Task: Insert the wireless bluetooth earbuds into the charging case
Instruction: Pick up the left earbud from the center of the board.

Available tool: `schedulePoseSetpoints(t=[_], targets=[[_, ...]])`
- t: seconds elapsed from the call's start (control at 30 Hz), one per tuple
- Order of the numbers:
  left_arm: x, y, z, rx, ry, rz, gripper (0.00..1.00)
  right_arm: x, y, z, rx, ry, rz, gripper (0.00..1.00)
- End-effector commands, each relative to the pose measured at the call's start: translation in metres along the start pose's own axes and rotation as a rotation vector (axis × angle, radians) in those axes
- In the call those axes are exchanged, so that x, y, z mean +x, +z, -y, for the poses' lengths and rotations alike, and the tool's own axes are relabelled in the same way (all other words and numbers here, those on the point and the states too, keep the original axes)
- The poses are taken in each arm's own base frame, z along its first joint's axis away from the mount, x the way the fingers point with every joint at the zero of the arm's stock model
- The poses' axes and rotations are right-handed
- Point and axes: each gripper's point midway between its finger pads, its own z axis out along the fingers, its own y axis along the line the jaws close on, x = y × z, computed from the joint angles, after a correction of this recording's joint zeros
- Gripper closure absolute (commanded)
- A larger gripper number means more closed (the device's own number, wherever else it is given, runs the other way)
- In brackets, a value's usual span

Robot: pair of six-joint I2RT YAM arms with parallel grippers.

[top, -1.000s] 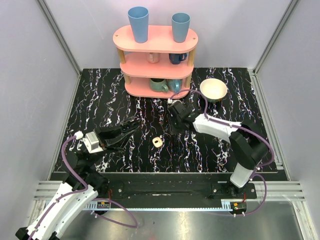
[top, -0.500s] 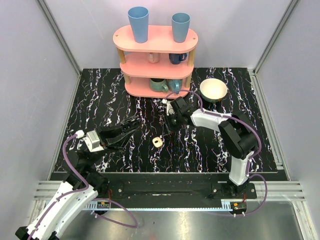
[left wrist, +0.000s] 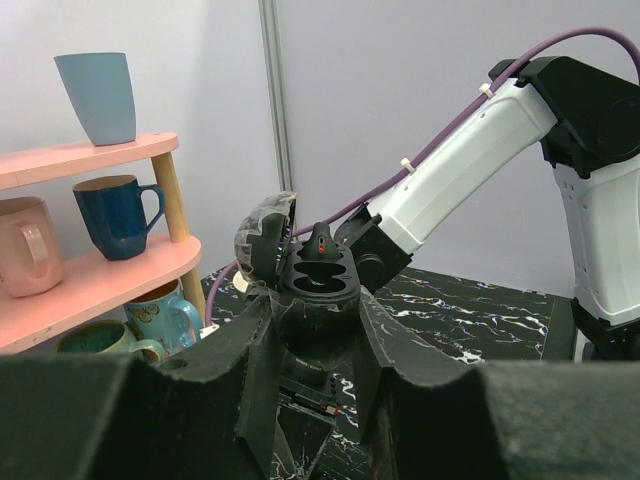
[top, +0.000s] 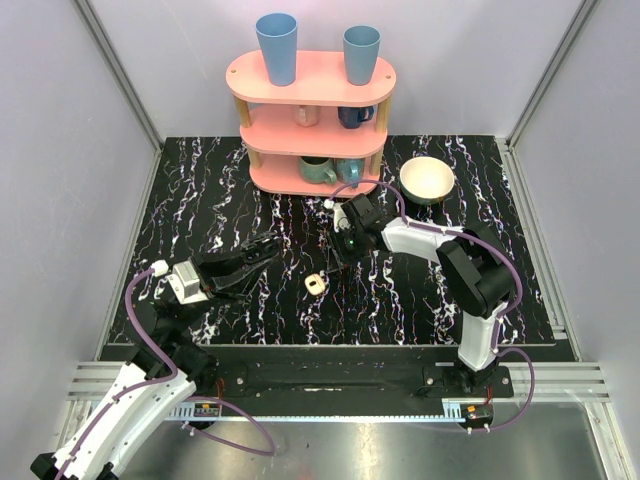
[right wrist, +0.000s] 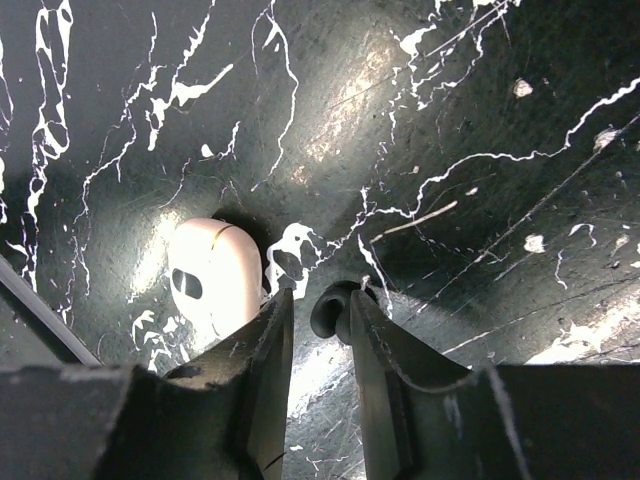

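One off-white earbud [top: 315,285] lies on the black marbled table; in the right wrist view this earbud [right wrist: 212,275] shows a dark oval slot and sits just left of my left finger. My right gripper [right wrist: 320,295] points down at the table with a narrow gap between its jaws. A small black round piece [right wrist: 330,306] rests against its right finger. From above, the right gripper [top: 334,264] hovers just right of the bud. My left gripper [left wrist: 313,305] is shut on a dark charging case [left wrist: 318,275] with its lid open and two hollows showing. The left gripper [top: 264,249] is held left of the bud.
A pink three-tier shelf [top: 310,105] with blue cups and mugs stands at the back. A cream bowl [top: 427,180] sits to its right. In the left wrist view the right arm [left wrist: 470,150] reaches in from the right, behind the case.
My right gripper has moved nearer and leftward, down toward the earbud, and its jaws have parted slightly. The left arm with the case has stayed put.
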Motion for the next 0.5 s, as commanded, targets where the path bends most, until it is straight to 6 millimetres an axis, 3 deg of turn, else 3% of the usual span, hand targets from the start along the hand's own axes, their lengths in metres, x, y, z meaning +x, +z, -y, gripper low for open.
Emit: schedulePoseSetpoints(t=[0.0,0.47], targets=[[-0.015,0.002,0.003,0.013,0.01,0.049,1.0,-0.004,0.0,0.008,0.034,-0.017,0.005,0.63],[-0.013,0.004,0.002,0.015,0.006,0.042,1.0,0.01,0.007,0.019,0.065,0.0,-0.032,0.65]])
